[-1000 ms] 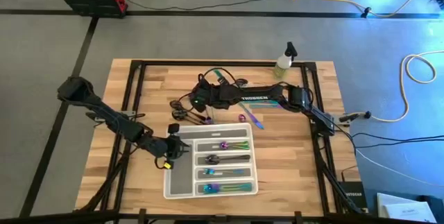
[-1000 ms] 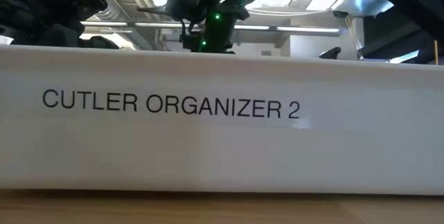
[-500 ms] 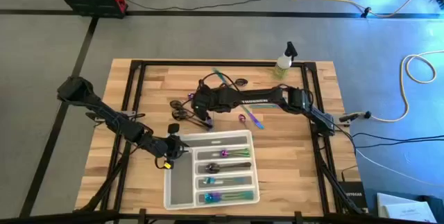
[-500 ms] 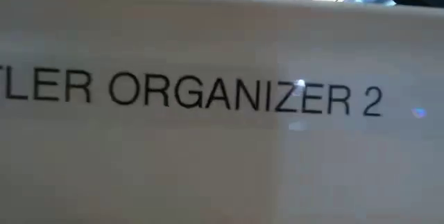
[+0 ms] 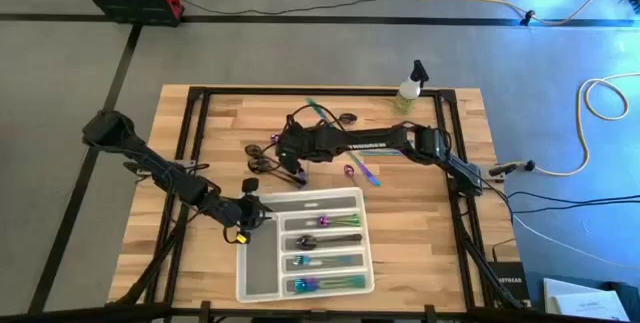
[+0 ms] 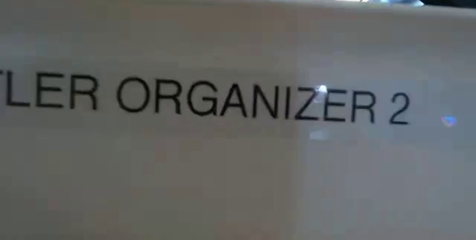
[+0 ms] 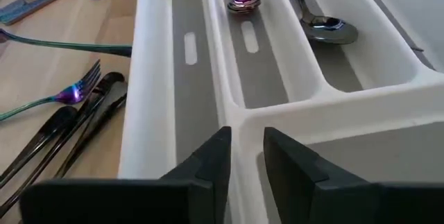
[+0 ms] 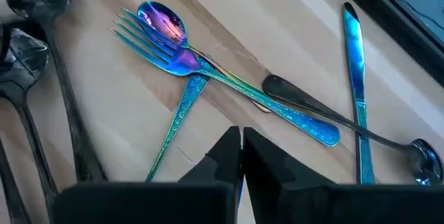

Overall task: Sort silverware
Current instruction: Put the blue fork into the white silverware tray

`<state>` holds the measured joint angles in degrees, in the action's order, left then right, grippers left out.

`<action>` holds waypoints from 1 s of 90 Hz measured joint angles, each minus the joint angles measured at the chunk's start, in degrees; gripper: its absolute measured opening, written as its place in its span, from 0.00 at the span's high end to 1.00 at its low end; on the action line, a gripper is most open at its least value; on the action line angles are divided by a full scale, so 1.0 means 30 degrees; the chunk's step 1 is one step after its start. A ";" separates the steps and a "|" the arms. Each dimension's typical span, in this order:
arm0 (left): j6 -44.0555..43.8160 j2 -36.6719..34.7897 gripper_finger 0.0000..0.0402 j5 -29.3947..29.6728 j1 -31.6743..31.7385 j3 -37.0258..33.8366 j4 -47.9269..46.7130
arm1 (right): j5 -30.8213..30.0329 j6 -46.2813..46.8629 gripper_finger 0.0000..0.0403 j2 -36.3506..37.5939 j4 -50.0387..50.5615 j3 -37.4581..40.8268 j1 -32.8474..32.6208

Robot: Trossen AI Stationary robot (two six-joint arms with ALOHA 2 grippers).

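High view: we see the white ribbed tray (image 5: 262, 281) on the wooden tabletop (image 5: 420, 223), its slots holding slim iridescent and dark silverware (image 5: 325, 234). Our left end effector (image 7: 244, 156) clenches the tray's divider wall. Our right end effector (image 8: 241, 143), clenched empty, hovers over loose pieces (image 8: 177, 50) beyond the tray.

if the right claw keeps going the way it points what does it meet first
Probably the iridescent blue-purple fork crossed with the iridescent spoon on the wooden table, straight ahead of the shut right claw; depth is unclear.
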<state>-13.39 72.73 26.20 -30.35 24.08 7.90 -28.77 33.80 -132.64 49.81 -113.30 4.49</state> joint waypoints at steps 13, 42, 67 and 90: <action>-0.0015 0.0000 0.82 0.0000 0.0000 0.0000 0.0000 | 0.0000 0.0000 1.00 0.0000 0.0000 0.0000 0.0007; -0.0022 0.0000 0.82 0.0000 0.0000 0.0000 0.0000 | -0.0029 -0.0007 0.93 0.0000 -0.0046 0.0000 0.0007; -0.0029 0.0000 0.82 0.0000 0.0000 0.0000 0.0000 | -0.0541 -0.0015 0.73 -0.0007 -0.0043 0.0000 0.0007; 0.0015 0.0000 0.82 0.0007 0.0000 0.0000 -0.0007 | 0.1156 0.2518 0.69 -0.0007 0.1427 0.0000 -0.0515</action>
<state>-13.34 72.73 26.22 -30.35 24.08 7.88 -25.31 41.36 -132.66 54.09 -113.30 2.95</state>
